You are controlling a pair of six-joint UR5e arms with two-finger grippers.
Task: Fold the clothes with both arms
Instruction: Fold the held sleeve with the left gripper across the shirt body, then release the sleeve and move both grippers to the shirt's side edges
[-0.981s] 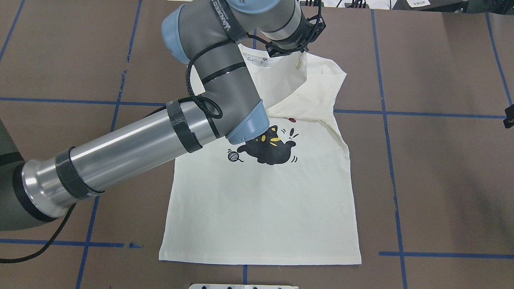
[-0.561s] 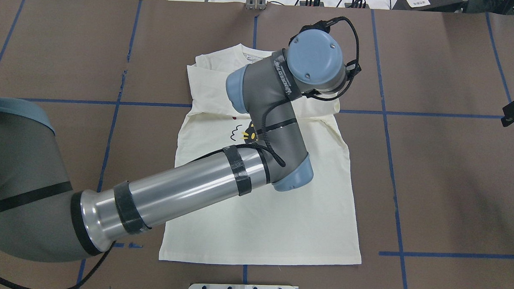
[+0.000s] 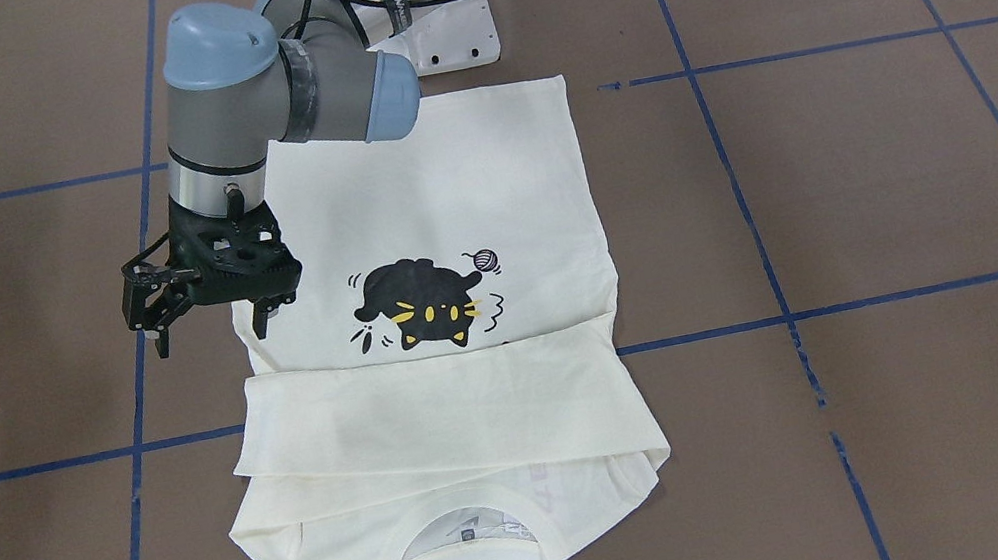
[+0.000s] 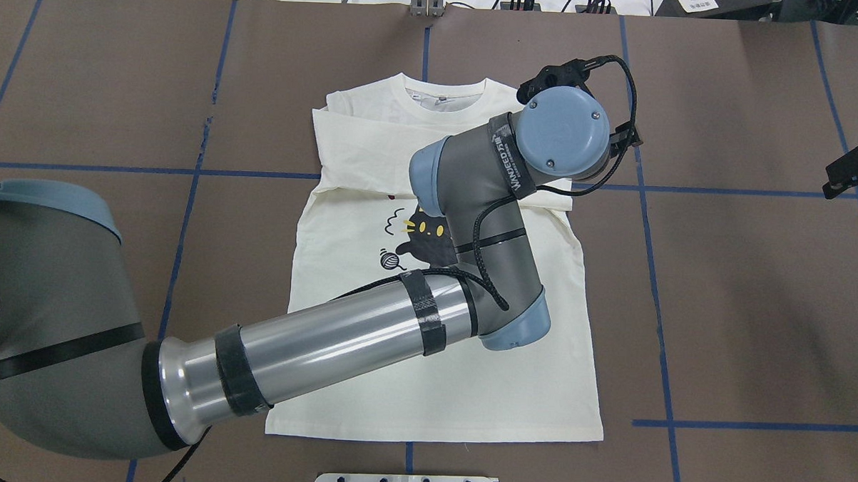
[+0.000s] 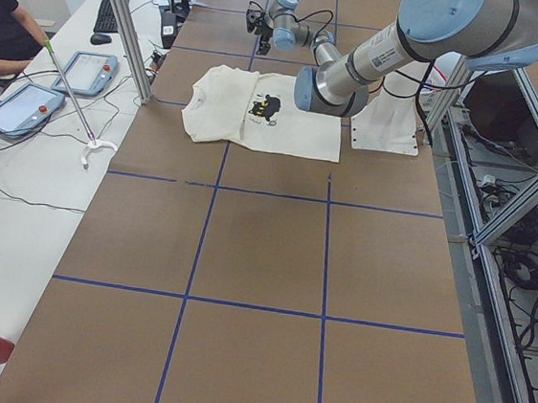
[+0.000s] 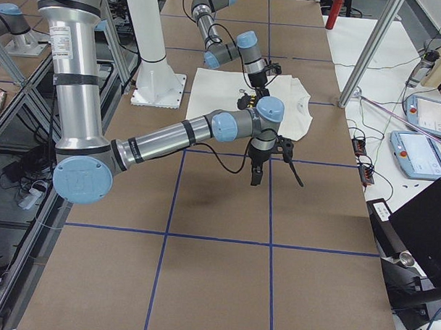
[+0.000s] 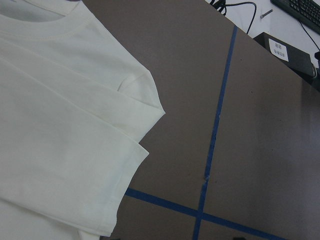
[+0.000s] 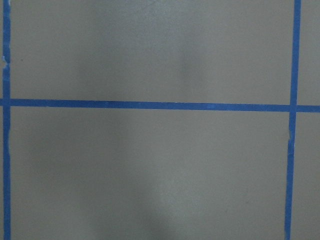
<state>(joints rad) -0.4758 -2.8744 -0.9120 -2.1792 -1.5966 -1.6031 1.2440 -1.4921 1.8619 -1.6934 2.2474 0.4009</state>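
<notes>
The cream shirt (image 3: 445, 198) lies flat, print up, with the black cat (image 3: 422, 303) showing. Both sleeves are folded across the chest in a band (image 3: 440, 411) below the collar. It also shows in the overhead view (image 4: 361, 146) and the left wrist view (image 7: 60, 125). My left arm (image 4: 325, 351) reaches across the shirt. Its gripper (image 3: 212, 333) hangs open and empty over the shirt's edge, on the robot's right, beside the cat. My right gripper (image 4: 856, 170) is away from the shirt over bare table (image 6: 275, 170); in the right side view its fingers are spread and empty.
The table is brown with blue tape lines (image 4: 751, 425). The white pedestal base (image 3: 448, 35) stands at the robot's edge. Tablets (image 6: 417, 150) and cables lie on a side bench. A metal post (image 5: 123, 32) stands near the collar end.
My left gripper carried the lifted sleeve across the chest toward the robot's right, let it go, and moved on past the shirt's edge. The sleeve now lies flat. The right gripper has hardly moved.
</notes>
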